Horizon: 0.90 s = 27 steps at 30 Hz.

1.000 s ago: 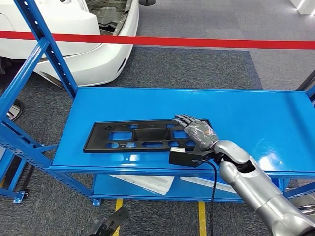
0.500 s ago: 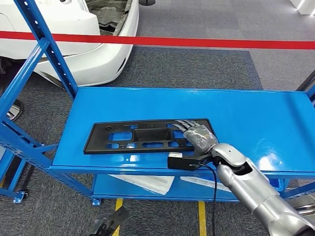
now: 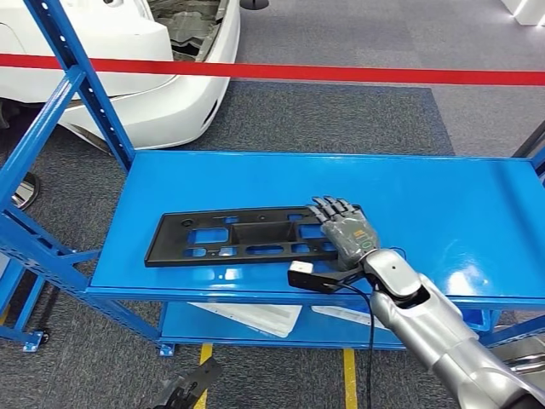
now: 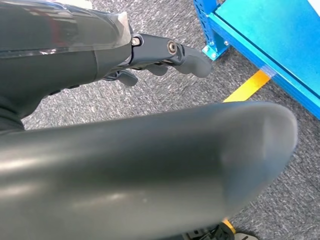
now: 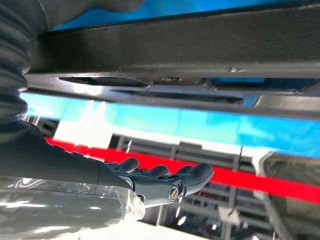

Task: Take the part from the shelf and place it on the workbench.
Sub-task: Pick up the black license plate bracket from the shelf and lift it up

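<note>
- The head view is bright and evenly lit from overhead; the blue shelf (image 3: 450,213) shows soft pale glare patches near its front edge.
- Shadows under the black part (image 3: 244,237) are faint and short.
- In the left wrist view, a large dark blurred surface lies out of focus; the carpet beyond is sharp.
- The right wrist view is hazy, with washed-out white glare and smeared edges.

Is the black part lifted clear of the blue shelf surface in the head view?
No, the black part lies flat on the blue shelf, with the right hand over its end.
</note>
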Available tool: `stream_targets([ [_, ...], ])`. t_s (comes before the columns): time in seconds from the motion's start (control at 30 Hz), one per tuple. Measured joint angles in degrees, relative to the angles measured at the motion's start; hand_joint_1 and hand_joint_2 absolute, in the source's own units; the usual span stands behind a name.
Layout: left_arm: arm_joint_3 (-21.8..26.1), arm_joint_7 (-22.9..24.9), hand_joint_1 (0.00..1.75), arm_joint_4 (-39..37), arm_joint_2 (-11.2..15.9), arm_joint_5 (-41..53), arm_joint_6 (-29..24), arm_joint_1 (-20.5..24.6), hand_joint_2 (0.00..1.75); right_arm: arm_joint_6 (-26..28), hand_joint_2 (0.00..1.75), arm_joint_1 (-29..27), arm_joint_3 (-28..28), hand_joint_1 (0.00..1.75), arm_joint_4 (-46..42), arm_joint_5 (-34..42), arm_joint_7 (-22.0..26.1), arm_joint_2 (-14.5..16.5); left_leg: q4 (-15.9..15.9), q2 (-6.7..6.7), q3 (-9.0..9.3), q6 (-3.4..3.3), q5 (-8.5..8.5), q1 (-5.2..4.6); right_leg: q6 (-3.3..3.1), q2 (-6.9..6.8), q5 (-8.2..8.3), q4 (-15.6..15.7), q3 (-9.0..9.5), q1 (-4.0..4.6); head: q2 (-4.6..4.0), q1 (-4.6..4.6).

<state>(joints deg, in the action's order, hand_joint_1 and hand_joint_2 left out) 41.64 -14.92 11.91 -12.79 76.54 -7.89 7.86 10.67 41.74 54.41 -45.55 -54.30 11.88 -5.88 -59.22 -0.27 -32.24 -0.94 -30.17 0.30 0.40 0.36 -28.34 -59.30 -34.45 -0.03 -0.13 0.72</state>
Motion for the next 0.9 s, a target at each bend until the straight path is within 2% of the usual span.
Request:
stream_targets([
  [0.3, -0.2, 0.1, 0.0, 0.0, 0.0, 0.1, 0.0, 0.0, 0.0, 4.0, 1.75, -1.2, -0.2, 0.0, 0.2, -4.0, -2.2, 0.4, 0.0, 0.0, 0.0, 0.0, 0.0, 0.0, 0.0, 0.0, 0.0, 0.0, -0.01, 0.0, 0.0, 0.0],
  [0.33, -0.2, 0.1, 0.0, 0.0, 0.0, 0.1, 0.0, 0.0, 0.0, 4.1, 1.75, -1.3, -0.3, 0.05, 0.2, -3.9, -2.2, 0.4, 0.0, 0.0, 0.0, 0.0, 0.0, 0.0, 0.0, 0.0, 0.0, 0.0, -0.01, 0.0, 0.0, 0.0],
  [0.37, -0.3, 0.1, 0.0, 0.0, 0.0, 0.1, 0.0, 0.0, 0.0, 4.1, 1.75, -1.4, -0.4, 0.34, 0.2, -3.8, -1.9, 0.4, 0.0, 0.0, 0.0, 0.0, 0.0, 0.0, 0.0, 0.0, 0.0, 0.0, -0.01, 0.0, 0.0, 0.0],
  [0.47, -0.7, 0.2, 0.0, 0.0, 0.0, 0.1, 0.1, 0.1, 0.0, 4.0, 1.75, -1.7, -1.0, 1.59, 0.6, -3.2, -0.3, 0.4, 0.0, 0.0, 0.0, 0.0, 0.0, 0.0, 0.0, 0.0, 0.0, 0.0, -0.01, 0.0, -0.01, 0.0],
  [0.5, -0.9, 0.2, 0.0, 0.0, 0.0, 0.2, 0.1, 0.1, 0.0, 3.9, 1.75, -1.9, -1.3, 1.74, 0.7, -3.0, 0.3, 0.4, 0.0, 0.0, 0.0, 0.0, 0.0, 0.0, 0.0, 0.0, 0.0, 0.0, -0.01, 0.0, -0.01, 0.0],
  [0.9, -1.1, 0.3, 0.0, 0.0, 0.0, 0.2, 0.3, 0.3, 0.0, 2.6, 1.75, -2.8, -5.1, 1.75, 2.4, -0.6, 4.9, 0.2, 0.0, 0.0, 0.03, 0.0, 0.0, 0.0, 0.0, 0.01, 0.0, 0.0, 0.0, 0.0, 0.0, 0.0],
])
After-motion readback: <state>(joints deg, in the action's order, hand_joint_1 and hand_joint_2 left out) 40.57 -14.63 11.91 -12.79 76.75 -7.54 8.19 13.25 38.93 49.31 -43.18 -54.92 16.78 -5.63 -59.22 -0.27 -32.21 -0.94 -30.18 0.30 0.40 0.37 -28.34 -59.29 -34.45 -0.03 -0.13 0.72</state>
